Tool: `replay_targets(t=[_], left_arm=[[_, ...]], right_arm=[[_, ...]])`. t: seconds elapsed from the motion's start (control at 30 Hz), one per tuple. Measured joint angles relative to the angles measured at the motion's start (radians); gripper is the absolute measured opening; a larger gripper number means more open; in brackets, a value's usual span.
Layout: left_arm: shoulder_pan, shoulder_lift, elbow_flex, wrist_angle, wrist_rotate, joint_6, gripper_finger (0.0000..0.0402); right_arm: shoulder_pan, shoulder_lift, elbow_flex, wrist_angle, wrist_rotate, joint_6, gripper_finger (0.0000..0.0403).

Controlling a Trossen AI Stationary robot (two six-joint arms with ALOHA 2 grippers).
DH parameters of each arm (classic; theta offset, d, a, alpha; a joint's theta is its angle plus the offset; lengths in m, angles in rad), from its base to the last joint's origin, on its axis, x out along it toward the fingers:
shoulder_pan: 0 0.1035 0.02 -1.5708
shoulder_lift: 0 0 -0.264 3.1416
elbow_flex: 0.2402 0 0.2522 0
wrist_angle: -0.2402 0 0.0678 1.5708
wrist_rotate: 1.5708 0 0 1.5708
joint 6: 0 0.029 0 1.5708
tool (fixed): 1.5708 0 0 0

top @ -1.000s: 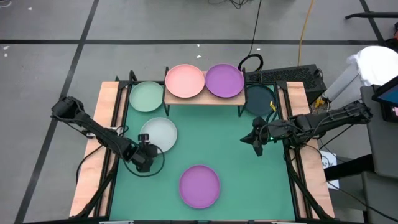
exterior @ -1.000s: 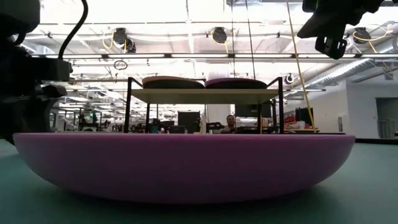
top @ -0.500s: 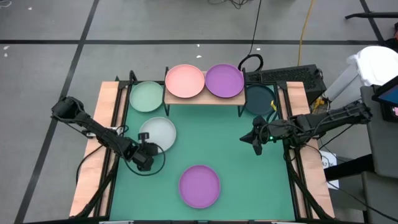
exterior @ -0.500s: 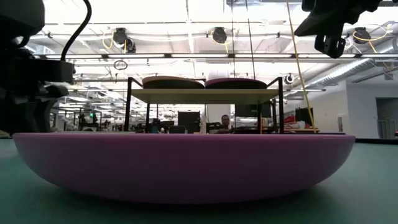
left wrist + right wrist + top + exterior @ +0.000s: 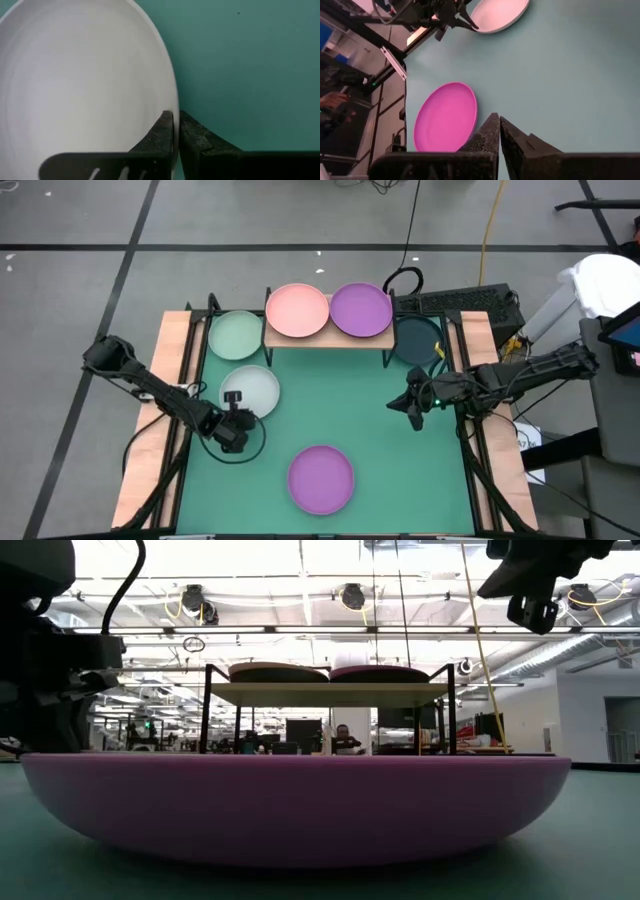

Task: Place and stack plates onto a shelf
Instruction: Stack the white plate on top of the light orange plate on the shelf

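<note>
The shelf (image 5: 327, 338) stands at the table's far edge with a pink plate (image 5: 297, 310) and a purple plate (image 5: 361, 309) on its board. A mint green plate (image 5: 236, 335) lies left of it and a dark teal plate (image 5: 414, 340) lies right of it. A second purple plate (image 5: 321, 478) lies near the front and fills the low view (image 5: 300, 805). My left gripper (image 5: 234, 408) is shut on the pale white-blue plate (image 5: 252, 388). My right gripper (image 5: 415, 415) hangs shut and empty above the mat's right part. My left gripper pinches the pale plate's rim (image 5: 173, 106) on its near-left side, one finger on the inner face and one (image 5: 192, 136) outside. The fingers slant down from the table's near-left. The plate's base rests on the mat.
Light-wood strips (image 5: 168, 390) border the green mat on both sides. Bare mat (image 5: 340, 395) lies between the shelf and the near purple plate. A keyboard (image 5: 455, 302) and cables sit beyond the far right corner.
My left gripper has stayed in place at the pale plate's near-left side and its fingers have shut on the rim. The plates on the shelf and my right arm have kept still.
</note>
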Motion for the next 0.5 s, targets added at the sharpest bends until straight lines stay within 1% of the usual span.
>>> replay_targets(t=[0.27, 0.5], left_arm=[[0.0, 0.0, 0.052, -0.01, 0.011, 0.013, 0.0011], [-0.001, 0.0, 0.165, -0.074, 0.049, 0.054, 0.0011]], right_arm=[[0.0, -0.051, 0.0, -0.047, 0.002, 0.011, 0.0], [0.0, -0.085, 0.0, -0.092, 0.011, 0.014, 0.0]])
